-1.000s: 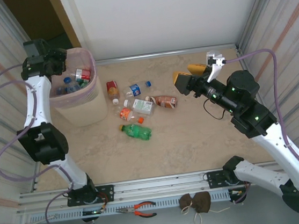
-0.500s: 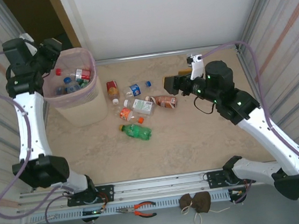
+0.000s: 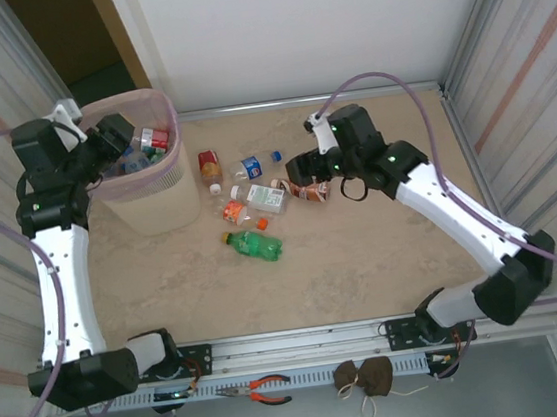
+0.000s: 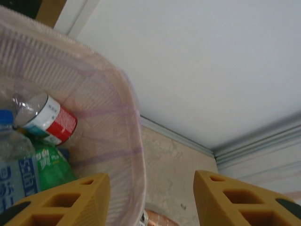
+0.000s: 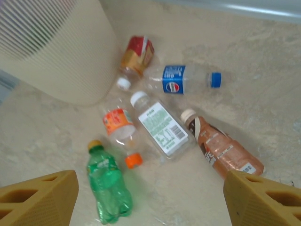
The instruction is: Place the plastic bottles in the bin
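Six plastic bottles lie loose on the floor just right of the bin [image 3: 153, 208]. The green bottle [image 5: 109, 188] is nearest the arm bases, then the orange-label bottle [image 5: 120, 129], the clear bottle [image 5: 160, 127] and the brown bottle [image 5: 221, 150]. The blue-label bottle [image 5: 181, 80] and the red-label bottle [image 5: 136, 56] lie closest to the bin's far side. More bottles [image 4: 47, 120] are already inside the bin.

They look light, thin-walled, round and slick, so they will likely roll or dent. Best hold is probably across the mid-body at the label, fingers square to the long axis, not on the cap.

The right gripper [image 5: 150, 197] hangs over the pile beside the bin, fingers spread wide and empty. The left gripper [image 4: 150, 188] is at the bin's rim, fingers apart with nothing between them.

Versus a second ago, the right arm has swung in from well away from the bin to above the brown bottle. The left gripper has pulled back toward the bin's near-left rim with its fingers now parted. The floor bottles are unmoved.
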`<state>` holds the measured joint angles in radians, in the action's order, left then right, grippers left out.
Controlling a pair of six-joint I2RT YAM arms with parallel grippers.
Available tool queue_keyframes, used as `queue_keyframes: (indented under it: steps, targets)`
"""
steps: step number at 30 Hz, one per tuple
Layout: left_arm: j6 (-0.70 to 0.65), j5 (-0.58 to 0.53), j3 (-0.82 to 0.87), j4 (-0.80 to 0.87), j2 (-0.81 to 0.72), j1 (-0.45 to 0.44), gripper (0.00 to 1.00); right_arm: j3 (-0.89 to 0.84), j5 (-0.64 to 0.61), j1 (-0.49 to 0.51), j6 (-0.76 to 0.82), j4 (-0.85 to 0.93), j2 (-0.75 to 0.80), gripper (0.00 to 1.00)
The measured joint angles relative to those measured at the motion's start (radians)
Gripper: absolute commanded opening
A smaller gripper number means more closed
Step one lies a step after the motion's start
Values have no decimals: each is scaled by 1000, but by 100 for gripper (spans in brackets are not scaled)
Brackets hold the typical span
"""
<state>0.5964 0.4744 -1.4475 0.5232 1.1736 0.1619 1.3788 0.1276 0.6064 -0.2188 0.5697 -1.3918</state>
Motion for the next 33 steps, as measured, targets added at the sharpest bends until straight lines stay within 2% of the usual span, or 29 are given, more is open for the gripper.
queue_keyframes:
  steps: [4, 10, 16, 23, 33]
  targets:
    - [-34, 31, 72, 21, -56, 0, 55, 15, 1, 63, 39, 27, -105, 77]
    - [-64, 74, 161, 47, -111, 0, 56, 68, -9, 206, 77, 79, -266, 77]
    - [-73, 90, 245, 52, -168, 0, 63, 97, -49, 311, 129, 138, -399, 82]
    - [-57, 135, 276, 48, -195, 0, 66, 100, -88, 336, 177, 188, -505, 83]
    - [-42, 162, 301, 44, -194, 0, 67, 114, -57, 337, 205, 191, -605, 80]
